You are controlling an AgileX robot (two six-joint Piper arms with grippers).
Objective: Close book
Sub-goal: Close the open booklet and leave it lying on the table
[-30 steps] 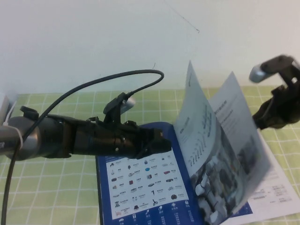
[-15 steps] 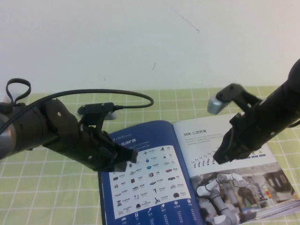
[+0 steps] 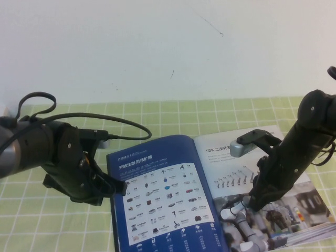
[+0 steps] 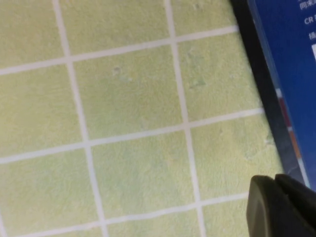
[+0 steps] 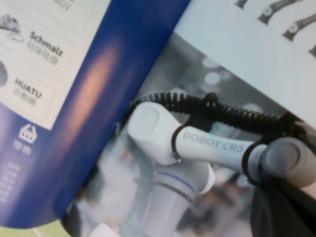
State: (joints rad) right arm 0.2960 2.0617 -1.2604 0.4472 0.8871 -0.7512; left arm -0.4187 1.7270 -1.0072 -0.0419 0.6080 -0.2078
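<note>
Two arms flank the open book [image 3: 173, 199], which lies flat on the green checked counter [image 3: 52, 220] at lower centre and lower right of the high view. Its spine runs from mid-frame down toward the bottom edge. The left gripper [image 3: 116, 187] sits low at the left, just beside the outer edge of the blue page. The right gripper [image 3: 255, 202] hangs over the photo page, nearer the spine. Neither's jaws can be told as released or clenched. The left one looks better placed to lift a free edge.
</note>
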